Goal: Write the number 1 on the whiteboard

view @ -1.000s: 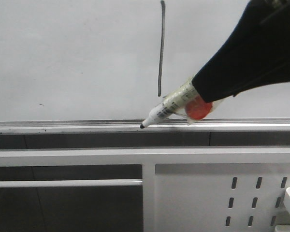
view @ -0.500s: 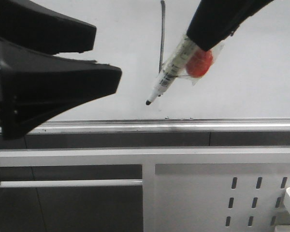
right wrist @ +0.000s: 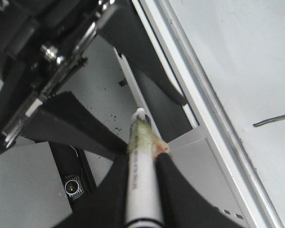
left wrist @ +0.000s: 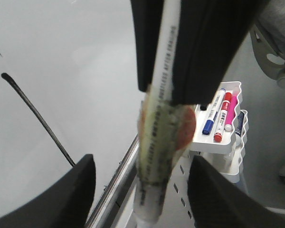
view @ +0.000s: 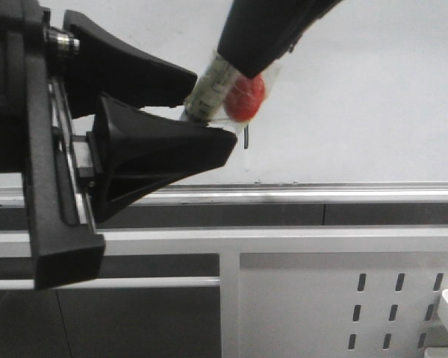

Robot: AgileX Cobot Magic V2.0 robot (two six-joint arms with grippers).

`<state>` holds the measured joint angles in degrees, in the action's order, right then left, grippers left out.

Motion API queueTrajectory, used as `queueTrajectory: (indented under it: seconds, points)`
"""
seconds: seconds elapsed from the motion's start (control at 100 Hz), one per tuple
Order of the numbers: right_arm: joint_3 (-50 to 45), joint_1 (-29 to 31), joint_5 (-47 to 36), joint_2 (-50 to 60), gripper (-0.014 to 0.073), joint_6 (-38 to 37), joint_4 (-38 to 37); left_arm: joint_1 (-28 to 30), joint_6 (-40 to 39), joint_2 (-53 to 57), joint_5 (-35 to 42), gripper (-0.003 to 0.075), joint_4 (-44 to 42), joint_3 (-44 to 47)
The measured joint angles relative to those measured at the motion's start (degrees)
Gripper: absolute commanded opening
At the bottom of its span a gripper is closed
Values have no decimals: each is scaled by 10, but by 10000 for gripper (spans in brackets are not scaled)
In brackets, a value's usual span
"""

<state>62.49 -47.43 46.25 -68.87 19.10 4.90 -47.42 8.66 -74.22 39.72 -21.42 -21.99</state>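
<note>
Left tool [view: 201,112] nearest the front camera, fingers spread, gripping nothing; it blocks the marker pen's [view: 209,88] tip. Right tool [right wrist: 141,166] clenched on the pen, tape-wrapped, red blob on it. Pen end sits between the left tool's fingers. Behind: whiteboard [view: 358,97]; number 1 [left wrist: 35,114] mostly hidden in front view, only its lower end visible beside the left tool.

Both grippers are showing matte black plastic. The left gripper [view: 198,115] is showing 2 broad, wedge-shaped fingers tapering to blunt tips, riding on a silver metal rail with a round steel bolt. The right gripper [right wrist: 141,164] is showing 2 narrower, smooth black fingers.
</note>
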Motion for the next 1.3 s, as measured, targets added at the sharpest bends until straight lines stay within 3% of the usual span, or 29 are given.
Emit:
queueTrajectory:
  seconds: [0.11, 0.18, 0.26, 0.51, 0.59, 0.71, 0.79, 0.87, 0.96, 1.08, 1.17, 1.3]
  points:
    - [2, 0, 0, 0, -69, 0, 0, 0, -1, -2, 1, 307, 2, 0]
    - [3, 0, 0, 0, -69, 0, 0, 0, -1, -2, 2, 179, 2, 0]
    - [3, 0, 0, 0, -69, 0, 0, 0, -1, -2, 2, -22, 2, 0]
    - [4, 0, 2, 0, -55, 1, -1, 0, 7, -2, 2, -20, -8, 0]
    - [4, 0, 1, -1, 82, 1, -1, 0, 9, -2, 2, -20, -1, 0]
    - [4, 0, -7, -1, 503, 2, -4, 0, 8, -2, 4, -20, 32, 0]
    - [4, 0, -7, -1, 612, 2, -4, 0, 4, -2, 6, -20, 66, 0]
    - [4, 0, -10, 5, 576, 2, -10, 0, 4, -2, 25, -20, 105, 11]
    - [4, 0, -14, 26, 478, 2, -25, 0, 3, -2, 76, -20, 181, 38]
    - [4, 0, -20, 69, 216, -5, -58, 0, 1, -2, 161, -20, 267, 81]
    - [4, 0, -16, 104, -62, -20, -85, 0, 1, -2, 182, -20, 320, 104]
    - [3, 0, -3, 144, -69, -48, -109, 0, -1, -2, 200, -20, 391, 114]
